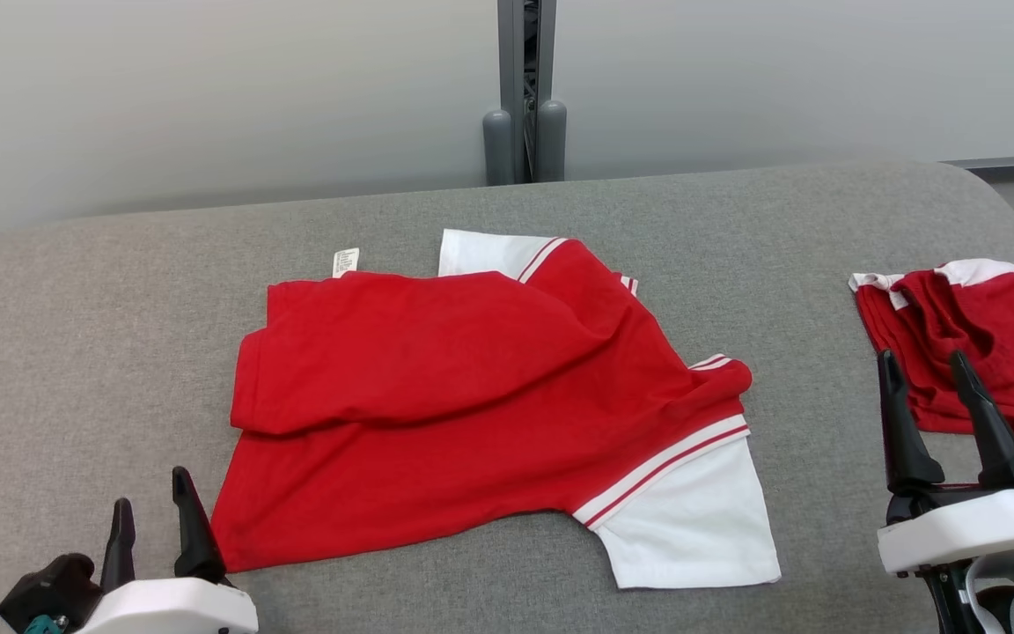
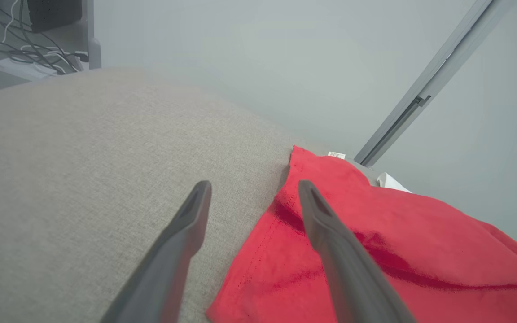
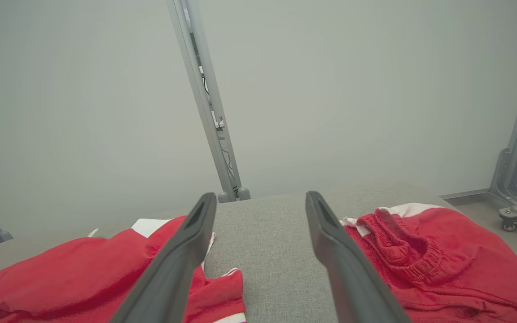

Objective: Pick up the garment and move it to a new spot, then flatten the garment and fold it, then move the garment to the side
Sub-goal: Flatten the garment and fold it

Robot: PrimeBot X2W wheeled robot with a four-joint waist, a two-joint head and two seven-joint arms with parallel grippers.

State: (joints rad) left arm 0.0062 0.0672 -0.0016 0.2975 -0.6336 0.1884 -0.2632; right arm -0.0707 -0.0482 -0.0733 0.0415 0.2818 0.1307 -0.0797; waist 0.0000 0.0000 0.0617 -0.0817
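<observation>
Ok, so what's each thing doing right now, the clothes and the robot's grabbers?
Red T-shirt with white sleeves: lying on the grey fabric table, partly folded over itself, not held.
Red shorts with white trim: bunched up at the table's right side, not held.
Left gripper: jaws open, at the T-shirt's near corner.
Right gripper: jaws open, empty, by the shorts.

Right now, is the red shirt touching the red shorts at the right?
Apart. The head view shows bare grey surface between the red shirt and the red shorts; the right wrist view agrees.
</observation>
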